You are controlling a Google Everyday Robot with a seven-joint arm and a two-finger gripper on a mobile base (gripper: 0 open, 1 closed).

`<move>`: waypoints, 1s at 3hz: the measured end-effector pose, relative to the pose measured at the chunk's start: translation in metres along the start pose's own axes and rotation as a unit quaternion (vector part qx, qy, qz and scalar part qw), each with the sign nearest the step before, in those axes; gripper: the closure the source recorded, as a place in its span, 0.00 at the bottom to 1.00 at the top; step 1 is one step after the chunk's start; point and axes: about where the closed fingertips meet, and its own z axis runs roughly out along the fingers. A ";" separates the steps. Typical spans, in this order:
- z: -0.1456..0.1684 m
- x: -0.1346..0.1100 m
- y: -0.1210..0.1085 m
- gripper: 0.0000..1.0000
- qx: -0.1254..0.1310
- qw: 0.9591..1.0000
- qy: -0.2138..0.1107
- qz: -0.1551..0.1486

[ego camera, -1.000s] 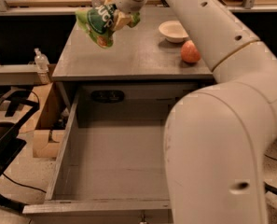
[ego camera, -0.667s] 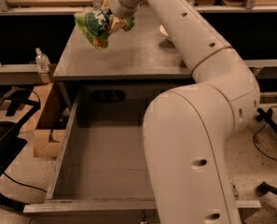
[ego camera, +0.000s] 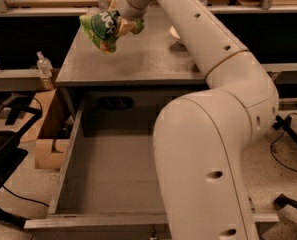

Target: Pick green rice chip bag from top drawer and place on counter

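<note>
While its wrist bends down over the left rear of the grey surface, the hand is opening on the green rice chip bag, with it still clear above. Its white arm stretches forward across the open top drawer.

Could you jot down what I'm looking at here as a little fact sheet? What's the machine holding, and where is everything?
Gripper: over the back left part of the counter, opening on the bag
Green chip bag: crinkled, hanging from the gripper, apparently above the counter rather than resting on it
Counter: grey top directly behind the drawer
Drawer: pulled open, grey bottom showing
Bowl: on the counter, mostly hidden behind the arm
Bottle: on a ledge left of the counter
</note>
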 end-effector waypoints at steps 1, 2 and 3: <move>0.004 -0.001 0.002 0.22 -0.003 1.000 -0.001 0.000; 0.008 -0.002 0.004 0.01 -0.005 1.000 -0.002 0.000; 0.009 -0.003 0.004 0.00 -0.006 1.000 -0.003 -0.001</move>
